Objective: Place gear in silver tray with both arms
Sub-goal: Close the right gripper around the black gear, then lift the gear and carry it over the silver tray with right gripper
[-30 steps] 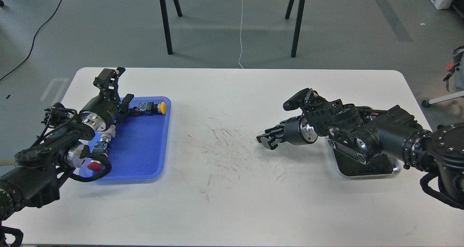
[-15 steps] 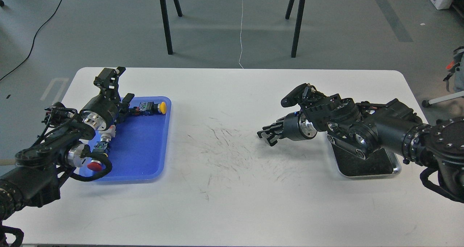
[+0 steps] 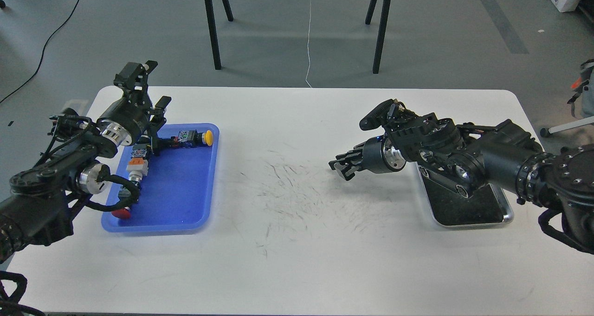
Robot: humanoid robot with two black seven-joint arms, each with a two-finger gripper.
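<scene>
The left gripper [image 3: 155,142] is hanging over the blue tray [image 3: 185,200], grip unclear. The right gripper [image 3: 342,165] is hovering left of the silver tray [image 3: 503,216], fingers nearly closed, empty.

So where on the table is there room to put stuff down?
The widest bare patch of table lies between the blue tray and the right gripper. The front strip is bare too. It is crowded in the blue tray's left half, where parts sit, and over the silver tray, under the right arm.
</scene>
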